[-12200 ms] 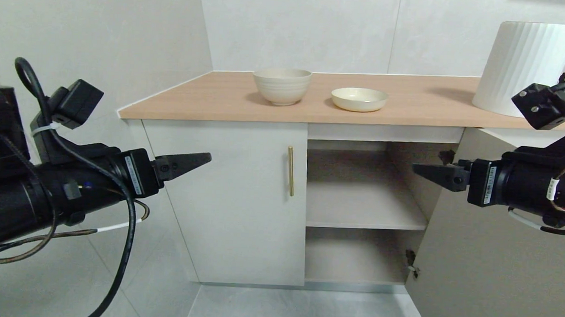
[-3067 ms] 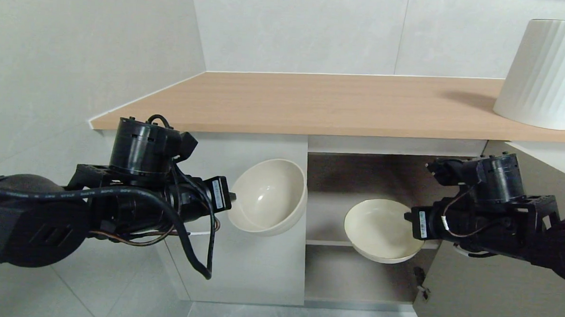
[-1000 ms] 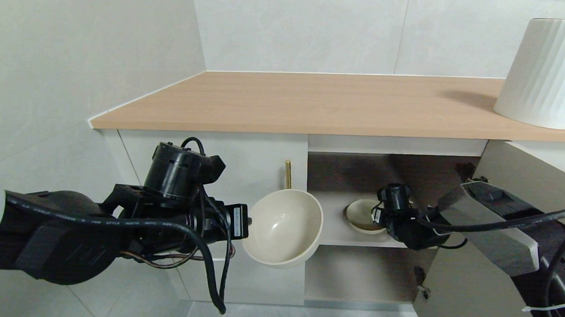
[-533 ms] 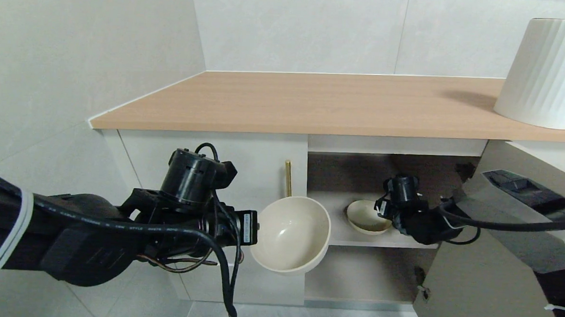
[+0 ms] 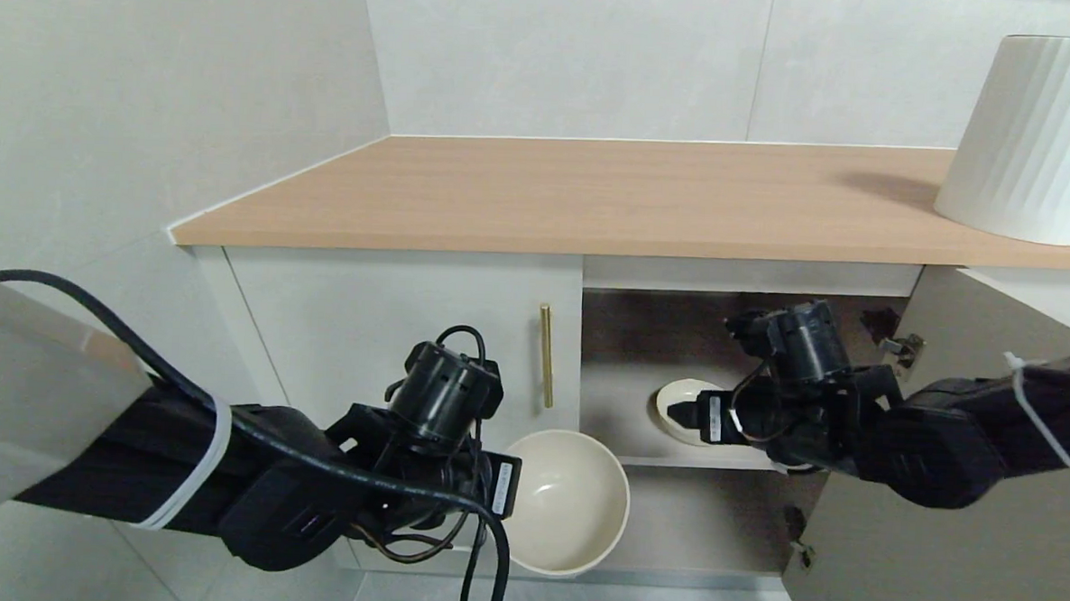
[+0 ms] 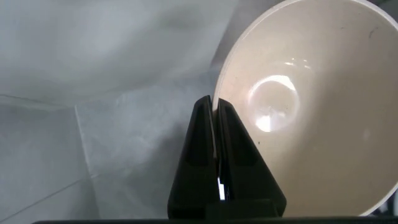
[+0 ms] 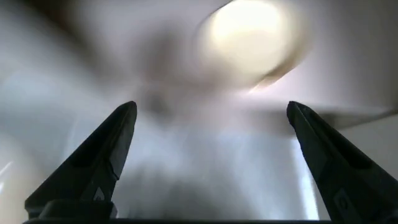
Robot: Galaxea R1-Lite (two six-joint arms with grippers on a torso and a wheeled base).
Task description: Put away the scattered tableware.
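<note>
Left end effector [image 5: 502, 485]: closed on the bowl [image 5: 566, 504]; in the left wrist view its fingers [image 6: 200, 134] pinch the rim, one inside and one outside.
Bowl: cream, deep; held off the floor, low in front of the cabinet [image 5: 389, 330], across the bottom of the closed left door [image 5: 461, 333] and the edge of the lower compartment; tilted, with its opening facing up and outward; nothing shows inside it in the left wrist view [image 6: 298, 106].
Right end effector [image 5: 688, 417]: spread wide with nothing between its fingers; it sits in the open side of the cabinet at shelf height; in the right wrist view [image 7: 211, 107] both fingertips stand well apart, short of the plate [image 7: 252, 40].
Plate: cream, shallow; in the head view [image 5: 686, 390] it lies on the shelf [image 5: 615, 421], just behind the right end effector and partly hidden by it; it seems to lie flat and free of the fingers, though the right wrist view is blurred.
Cabinet: white; right door [image 5: 939, 553] swung open; gold handle [image 5: 546, 355] upright on the closed left door, above the bowl.
Worktop [image 5: 594, 195]: wood-toned, on top of the cabinet; a white ribbed container [image 5: 1030, 132] stands at its right end.
</note>
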